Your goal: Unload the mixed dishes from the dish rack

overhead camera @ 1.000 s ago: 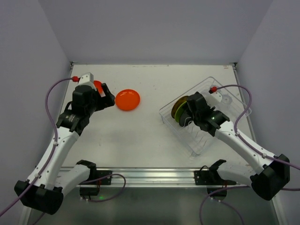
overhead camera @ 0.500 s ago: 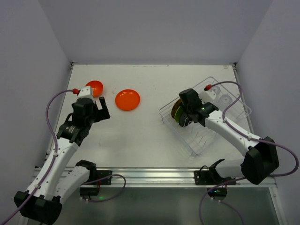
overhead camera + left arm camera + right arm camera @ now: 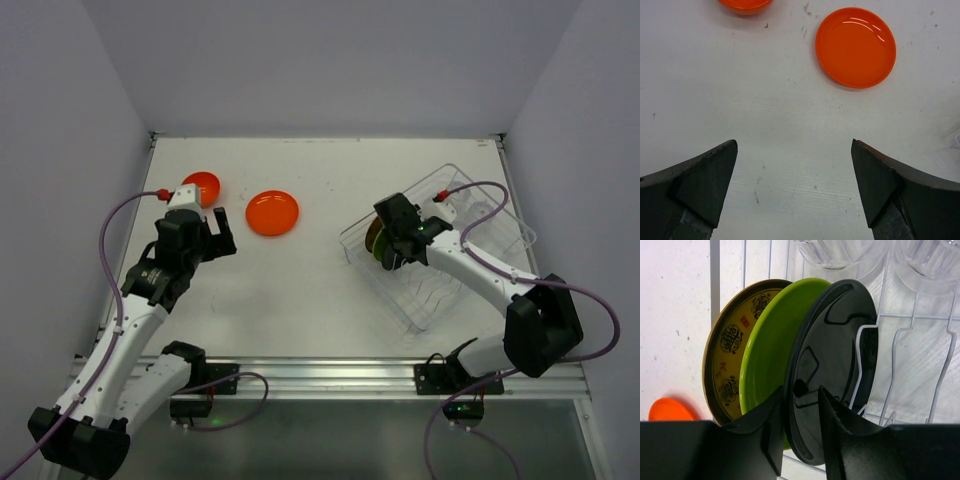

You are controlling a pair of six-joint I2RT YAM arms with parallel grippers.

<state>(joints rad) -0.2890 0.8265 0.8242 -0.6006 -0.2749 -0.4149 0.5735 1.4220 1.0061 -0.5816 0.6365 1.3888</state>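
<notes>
Right gripper (image 3: 800, 395): jaws narrowed and straddling the lower rim of the dark plate (image 3: 835, 365), one finger on each face. I cannot tell whether the pads are bearing on it yet.

Just beyond the finger on the plate's back face stands the lime green plate (image 3: 770, 350), then the brown-yellow patterned plate (image 3: 727, 350). All three are upright in the dish rack (image 3: 425, 305). Clear cups (image 3: 835, 252) lie farther ahead.

Judgement: finish the pinch on the dark rim alone. Lift straight along the divider slots so the green plate is not dragged or tipped.

Left gripper (image 3: 793, 145): spread wide, holding nothing, over bare table. The orange plate (image 3: 855, 47) is ahead of it and the small orange-red bowl (image 3: 744, 4) farther ahead. Both are already out of the rack.

Against a second ago: the right jaws have narrowed and the arm has reached further onto the plates. The left gripper has drawn back from the bowl. The orange plate is unmoved.
</notes>
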